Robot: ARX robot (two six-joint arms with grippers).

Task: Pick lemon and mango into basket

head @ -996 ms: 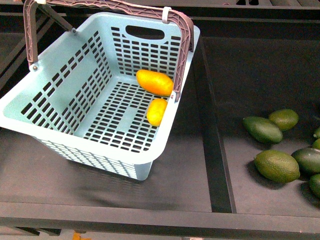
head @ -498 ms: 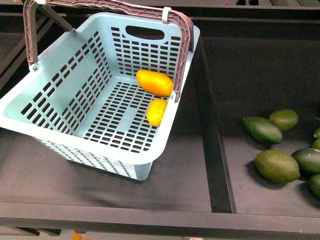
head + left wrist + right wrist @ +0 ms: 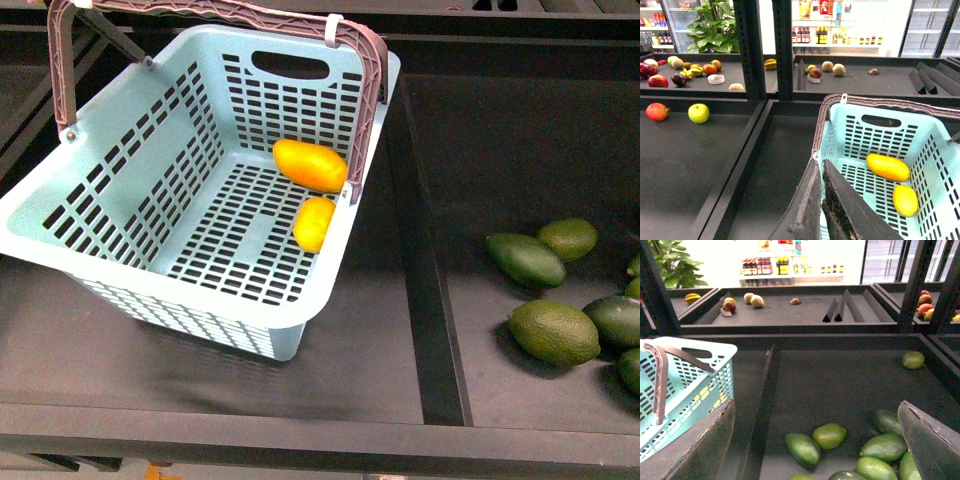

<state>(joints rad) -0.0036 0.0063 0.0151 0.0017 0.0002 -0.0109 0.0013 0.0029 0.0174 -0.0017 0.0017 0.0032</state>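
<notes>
Front view: no arms; smooth oblong orange-yellow mango (image 3: 310,165) & small yellow oval lemon (image 3: 313,223) in slotted aqua plastic basket (image 3: 150,290). Wrist views: left pincer (image 3: 821,200) together, right pincer (image 3: 815,440) apart.

No readable text shows anywhere. The basket (image 3: 120,215) carries no label or brand, and neither the mango (image 3: 310,165) nor the lemon (image 3: 313,223) bears a sticker. In the left wrist view, bottles (image 3: 810,35) on the far shelves at twelve o'clock have labels too small and blurred to read.
</notes>
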